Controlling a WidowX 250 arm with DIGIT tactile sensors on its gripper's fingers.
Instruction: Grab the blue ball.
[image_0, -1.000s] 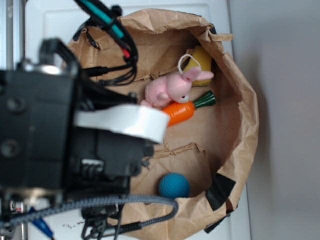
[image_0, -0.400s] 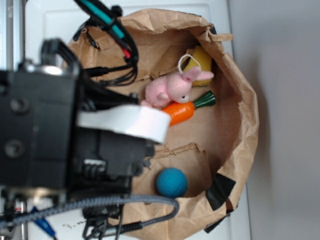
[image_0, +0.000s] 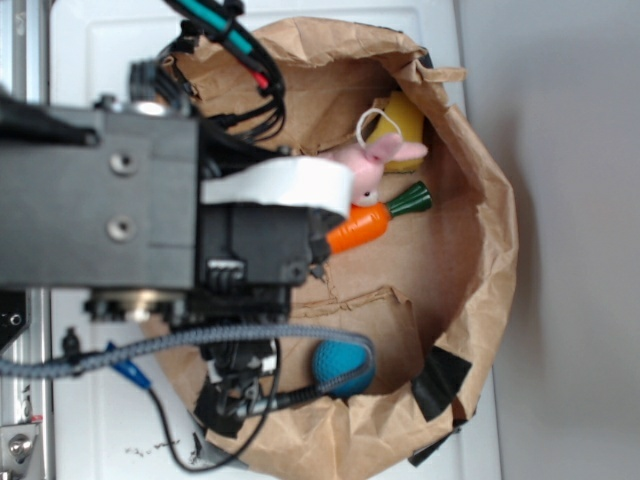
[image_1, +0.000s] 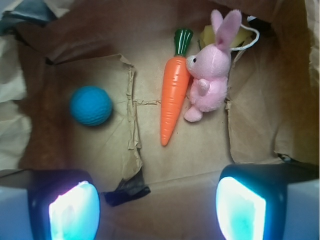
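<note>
Teal-lit pads of our gripper (image_1: 157, 210) stand spread and empty at the wrist view's 6 o'clock edge. From it, the blue ball (image_1: 90, 105) lies at about 10 o'clock on the brown paper bag (image_1: 200, 150) floor, well apart from the toy carrot (image_1: 172, 95) and pink bunny (image_1: 210, 75). We judge it light, slightly yielding, its ribbed matte skin grippy yet prone to rolling; take it across its widest middle.

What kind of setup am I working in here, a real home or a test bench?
Most likely a lab test bench: the toys sit in a torn-open brown paper bag on a plain white tabletop. The props are a blue ball, plastic carrot and pink bunny, with no household furnishings in view.
</note>
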